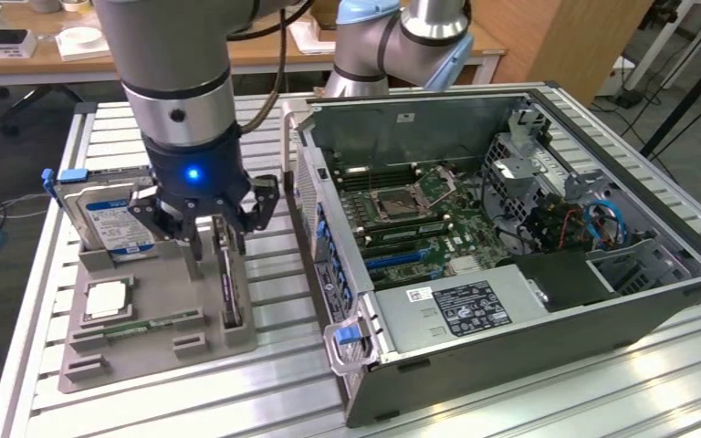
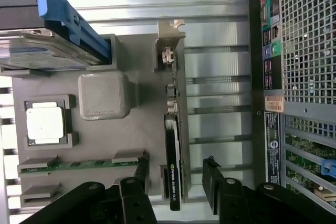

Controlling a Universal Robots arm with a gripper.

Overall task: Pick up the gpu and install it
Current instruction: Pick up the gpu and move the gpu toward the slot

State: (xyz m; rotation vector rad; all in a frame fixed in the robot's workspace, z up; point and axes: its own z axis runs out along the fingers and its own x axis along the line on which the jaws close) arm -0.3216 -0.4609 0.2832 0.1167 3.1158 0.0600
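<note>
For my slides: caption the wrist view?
Open end effector straddles the gpu, standing on edge in the grey fixture tray.

**Tray and open case on desk**

The grey tray, by the desk's edge at the exterior view's left, holds a hard drive, a processor chip and a memory stick. The case lies beside it.

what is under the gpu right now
The gpu stands on edge in a slot of the grey holder tray, which lies on the slatted metal table. The card itself covers its lower edge and the slot floor.
</note>
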